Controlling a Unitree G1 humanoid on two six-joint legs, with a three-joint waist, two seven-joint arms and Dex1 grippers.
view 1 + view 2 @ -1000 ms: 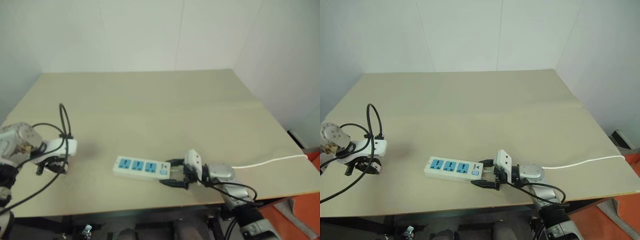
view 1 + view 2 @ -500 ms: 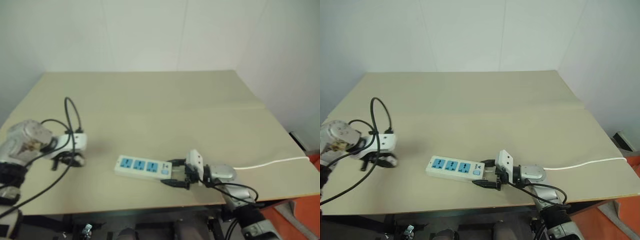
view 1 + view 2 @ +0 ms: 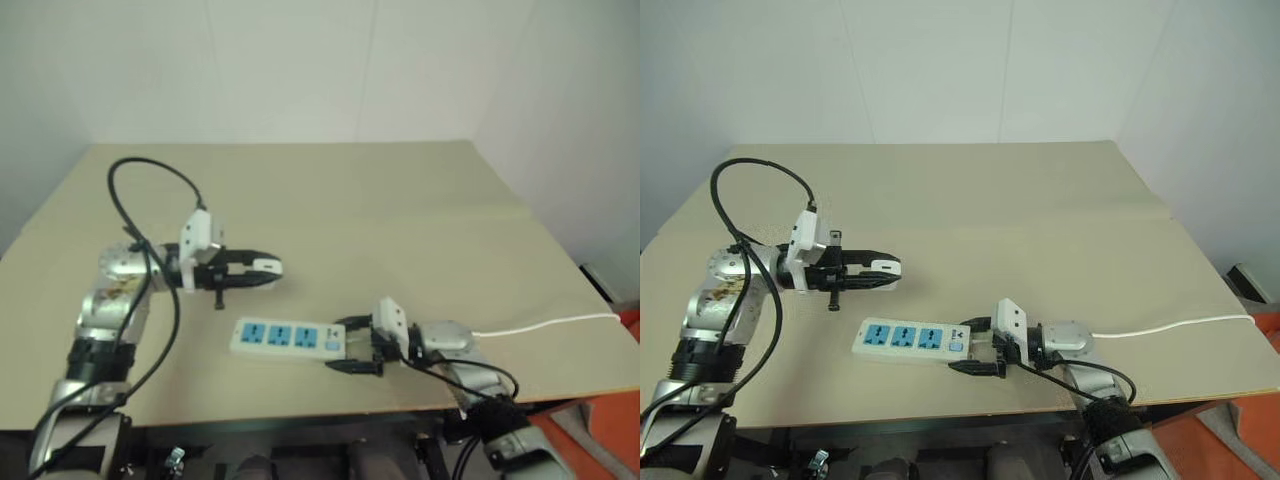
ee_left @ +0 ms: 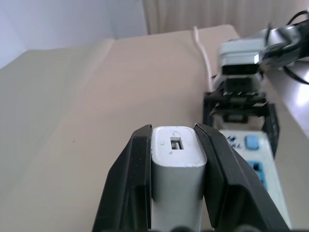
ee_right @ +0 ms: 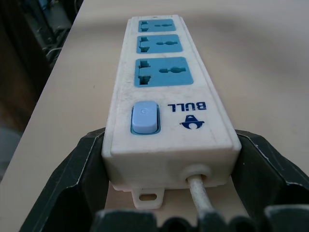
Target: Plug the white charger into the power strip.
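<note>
Holding the white charger (image 4: 175,179) tight between its two black fingers, the left gripper (image 3: 262,268) hangs in the air above the bench (image 3: 400,200), just behind the power strip (image 3: 287,338), while the right gripper (image 3: 975,352) is closed on the switch end of the strip, where the thin white cord (image 3: 1170,325) goes out, and keeps it flat. I judge the carrying step is in hand; next the charger must be turned prongs-down and lowered over one blue socket. This light beige bench stands against plain white walls.
</note>
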